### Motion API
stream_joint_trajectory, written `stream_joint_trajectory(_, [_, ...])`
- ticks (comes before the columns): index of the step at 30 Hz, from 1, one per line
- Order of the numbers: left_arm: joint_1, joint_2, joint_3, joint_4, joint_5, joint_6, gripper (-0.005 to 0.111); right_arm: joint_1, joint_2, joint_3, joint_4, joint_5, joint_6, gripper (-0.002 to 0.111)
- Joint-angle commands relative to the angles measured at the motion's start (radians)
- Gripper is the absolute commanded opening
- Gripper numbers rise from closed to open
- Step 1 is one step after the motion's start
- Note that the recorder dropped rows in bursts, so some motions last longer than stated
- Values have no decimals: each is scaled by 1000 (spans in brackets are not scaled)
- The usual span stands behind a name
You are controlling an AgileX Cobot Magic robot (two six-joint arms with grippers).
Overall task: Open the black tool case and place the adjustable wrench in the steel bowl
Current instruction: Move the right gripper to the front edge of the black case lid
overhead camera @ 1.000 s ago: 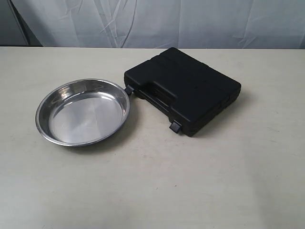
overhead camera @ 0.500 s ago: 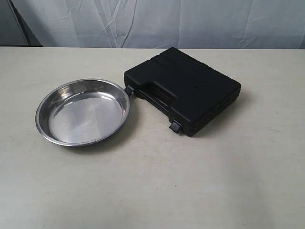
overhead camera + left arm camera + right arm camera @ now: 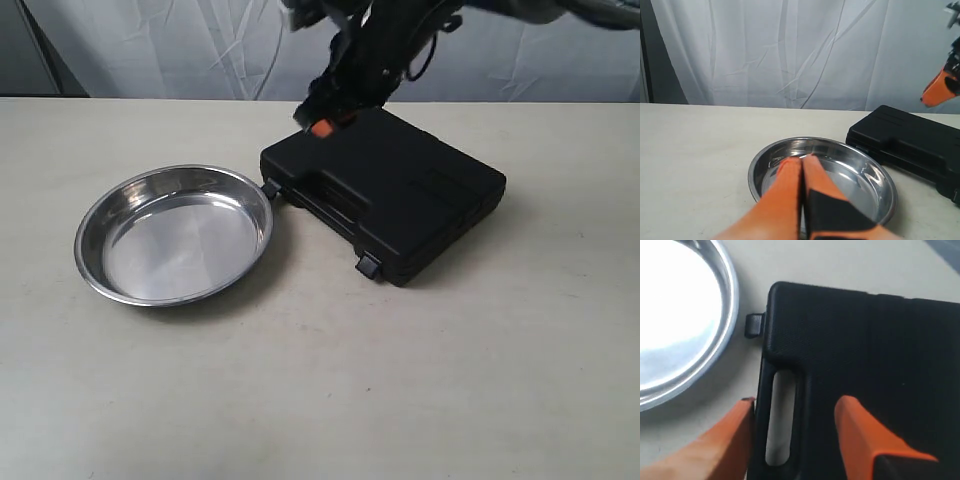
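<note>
Fingers of the right gripper (image 3: 322, 125) hang over the handle slot of the shut black tool case (image 3: 400, 190); the steel bowl (image 3: 100, 215) sits just beside the case. Left wrist view: the left gripper (image 3: 802, 187) is pressed closed and empty, bowl-side of the case. Right wrist view: the orange fingers (image 3: 860, 440) are spread, straddling the case's handle slot (image 3: 780, 415).

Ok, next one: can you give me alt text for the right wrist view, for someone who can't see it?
The right claw, open, hangs over the closed black tool case, its two orange fingers on either side of the handle slot. The steel bowl sits beside the case, close to a small latch tab.
</note>
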Motion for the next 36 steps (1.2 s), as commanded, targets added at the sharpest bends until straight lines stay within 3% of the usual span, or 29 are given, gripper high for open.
stream_joint_trajectory(1, [0,-6,5,-8,8,-5,0,44,104,-57,-107,52,4,50])
stream_joint_trajectory(36, [0,-6,5,-26,6,-5,0,58,224,-61,-77,68,-4,50])
